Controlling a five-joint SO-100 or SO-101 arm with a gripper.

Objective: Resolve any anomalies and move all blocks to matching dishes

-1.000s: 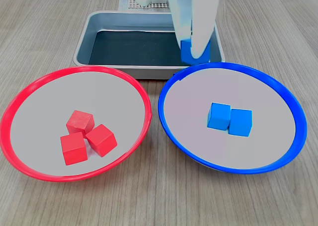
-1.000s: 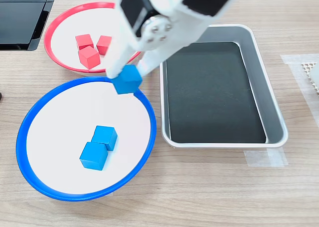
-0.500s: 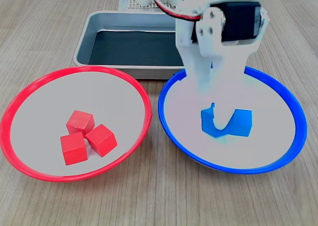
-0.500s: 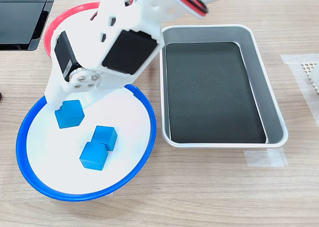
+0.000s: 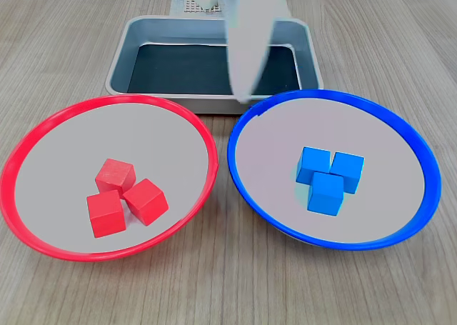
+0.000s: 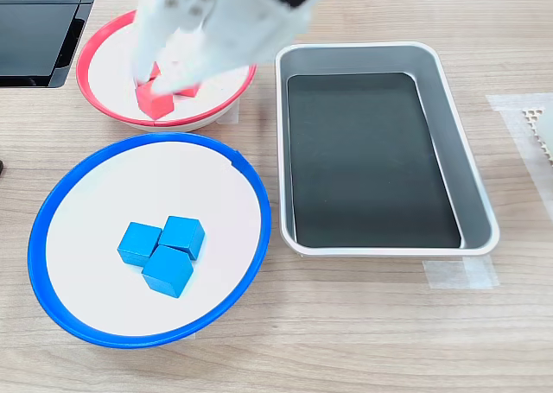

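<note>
Six blocks [image 6: 162, 253] sit sorted: light, rigid, matte cubes, best pinched across flat faces; pincer [image 6: 168, 69] empty, fingers parted.

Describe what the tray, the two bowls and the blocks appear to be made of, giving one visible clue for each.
Tray: likely metal, with a brushed silver sheen; its black floor looks like a matte liner.
Red bowl and blue bowl: probably plastic, with smooth coloured rims and pale insides.
Red blocks and blue blocks: matte, sharp-edged; painted wood or foam, hard to tell.
</note>
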